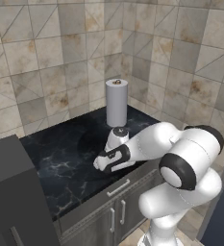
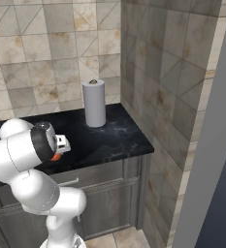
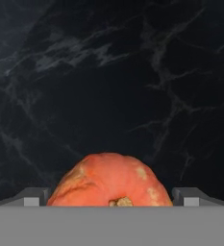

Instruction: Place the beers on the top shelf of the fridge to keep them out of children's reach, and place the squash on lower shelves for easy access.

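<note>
One squash [image 3: 111,180] between open claw [image 3: 111,196] tips; one paper-towel roll [image 1: 116,102].

Kitchen, by my read: I stand at a black marble counter [image 1: 70,158] over grey cabinets [image 2: 104,198], tiled walls [image 1: 46,57] in the corner, paper-towel roll [image 1: 116,102] upright.

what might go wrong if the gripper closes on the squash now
1. The squash is round and smooth and sits between the open gripper tips, so a shallow pinch might squirt it out across the black counter.
2. It sits fairly near the counter's front edge, so a nudge may roll it off.
3. The paper towel roll stands behind; a wide swing on lifting might topple it.
</note>
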Available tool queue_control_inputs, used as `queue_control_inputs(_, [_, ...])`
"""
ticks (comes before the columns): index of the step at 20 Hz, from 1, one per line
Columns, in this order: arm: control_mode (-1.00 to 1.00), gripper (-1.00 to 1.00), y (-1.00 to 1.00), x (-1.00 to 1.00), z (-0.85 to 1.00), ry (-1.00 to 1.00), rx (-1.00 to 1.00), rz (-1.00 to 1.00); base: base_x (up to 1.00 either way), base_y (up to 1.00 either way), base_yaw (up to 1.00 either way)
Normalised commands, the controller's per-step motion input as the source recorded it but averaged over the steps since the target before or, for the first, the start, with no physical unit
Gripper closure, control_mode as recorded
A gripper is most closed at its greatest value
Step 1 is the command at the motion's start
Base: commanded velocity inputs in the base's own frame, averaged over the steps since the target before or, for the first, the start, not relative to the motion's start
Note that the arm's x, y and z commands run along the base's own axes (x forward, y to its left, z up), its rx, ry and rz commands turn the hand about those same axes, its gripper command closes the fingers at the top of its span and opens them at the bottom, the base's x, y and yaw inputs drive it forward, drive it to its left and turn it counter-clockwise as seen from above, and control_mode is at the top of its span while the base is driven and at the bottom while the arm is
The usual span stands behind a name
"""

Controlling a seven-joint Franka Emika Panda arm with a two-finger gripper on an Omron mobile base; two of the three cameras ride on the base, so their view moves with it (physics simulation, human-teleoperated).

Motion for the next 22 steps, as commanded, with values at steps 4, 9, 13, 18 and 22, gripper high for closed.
queue_control_inputs(4, [-1.00,-1.00,-0.04,0.00,-0.07,-0.02,0.00,0.00,0.00,0.00,0.00])
queue_control_inputs(9, [-1.00,-1.00,-0.06,0.00,-0.15,-0.02,0.00,0.00,0.00,0.00,0.00])
queue_control_inputs(13, [-1.00,1.00,0.00,0.00,-0.15,-0.05,0.00,0.00,0.00,0.00,0.00])
queue_control_inputs(18, [-1.00,1.00,0.00,-0.09,-0.07,-0.11,0.00,0.00,0.00,0.00,0.00])
queue_control_inputs(22, [-1.00,1.00,-0.02,-0.37,0.13,-0.09,0.00,0.00,0.00,0.00,0.00])
